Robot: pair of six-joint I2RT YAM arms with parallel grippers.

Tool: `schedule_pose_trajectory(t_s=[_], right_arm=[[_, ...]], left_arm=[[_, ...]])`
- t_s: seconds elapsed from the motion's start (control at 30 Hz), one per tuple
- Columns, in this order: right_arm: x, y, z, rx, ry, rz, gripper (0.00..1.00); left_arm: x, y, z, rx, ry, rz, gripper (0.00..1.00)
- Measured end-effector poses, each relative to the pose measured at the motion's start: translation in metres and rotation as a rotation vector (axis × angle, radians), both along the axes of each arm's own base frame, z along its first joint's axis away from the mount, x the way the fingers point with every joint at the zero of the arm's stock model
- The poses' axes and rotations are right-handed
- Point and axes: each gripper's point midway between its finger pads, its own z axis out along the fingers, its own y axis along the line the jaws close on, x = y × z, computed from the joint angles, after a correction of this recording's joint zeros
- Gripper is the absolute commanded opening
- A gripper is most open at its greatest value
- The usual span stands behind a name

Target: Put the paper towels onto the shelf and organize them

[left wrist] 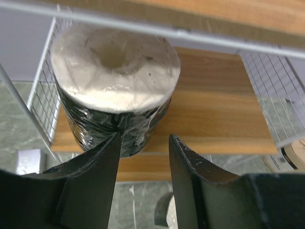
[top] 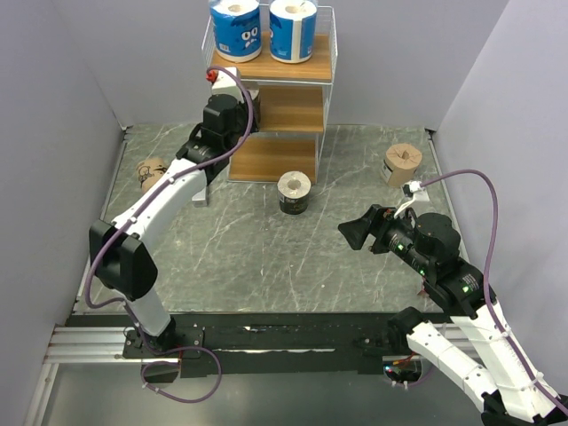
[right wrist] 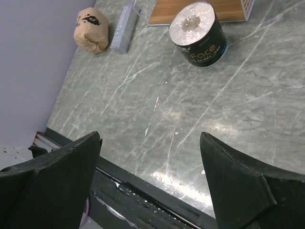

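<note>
The shelf (top: 282, 108) stands at the back of the table, with two blue-and-white paper towels (top: 235, 28) (top: 293, 29) on its top tier. My left gripper (top: 246, 96) reaches into the middle tier. In the left wrist view a black roll (left wrist: 114, 81) stands upright on that board (left wrist: 214, 114). The left gripper (left wrist: 143, 138) is just in front of the roll, open with a narrow empty gap, and its left fingertip (left wrist: 112, 148) overlaps the roll's side. Another black roll (top: 294, 192) (right wrist: 198, 33) stands on the table before the shelf. Tan rolls lie at the left (top: 153, 173) (right wrist: 90, 31) and the right (top: 402, 164). My right gripper (top: 351, 232) (right wrist: 150, 138) hovers open over bare table.
A flat grey bar (top: 200, 191) (right wrist: 125, 28) lies beside the left tan roll. A small red fitting on my left arm (top: 211, 75) shows at the shelf's left edge. Grey walls close in the table on both sides. The black rail (top: 266, 337) runs along the near edge.
</note>
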Motion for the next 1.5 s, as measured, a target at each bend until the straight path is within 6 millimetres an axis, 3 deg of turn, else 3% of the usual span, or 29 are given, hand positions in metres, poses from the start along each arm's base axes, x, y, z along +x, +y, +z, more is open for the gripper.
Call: schedule_pose_trajectory(t_s=[0.2, 0.47, 0.97, 1.1, 1.23, 1.3, 1.43, 1.5], right_arm=[[0.002, 0.0, -0.001, -0.005, 0.003, -0.004, 0.91], [0.005, 0.002, -0.007, -0.017, 0.025, -0.004, 0.91], [0.012, 0.007, -0.005, 0.008, 0.058, -0.017, 0.89], [0.019, 0.011, -0.004, 0.039, 0.076, -0.036, 0.89], [0.039, 0.018, -0.01, 0.069, 0.112, -0.089, 0.89], [0.052, 0.024, -0.015, 0.073, 0.127, -0.108, 0.89], [0.087, 0.035, -0.036, 0.034, 0.188, -0.155, 0.89], [0.104, 0.04, -0.048, 0.012, 0.22, -0.185, 0.89]], left_arm=[[0.015, 0.001, 0.01, 0.017, -0.053, 0.022, 0.51], [0.028, -0.006, 0.005, 0.022, -0.083, 0.019, 0.53], [0.029, -0.016, 0.006, 0.033, -0.109, -0.036, 0.58], [-0.002, -0.011, 0.005, 0.02, -0.078, -0.079, 0.69], [-0.05, 0.003, 0.036, -0.035, -0.108, -0.119, 0.84], [-0.08, 0.017, 0.055, -0.058, -0.134, -0.132, 0.97], [-0.139, 0.049, 0.086, -0.082, -0.212, -0.131, 0.96], [-0.161, 0.065, 0.082, -0.07, -0.223, -0.12, 0.96]])
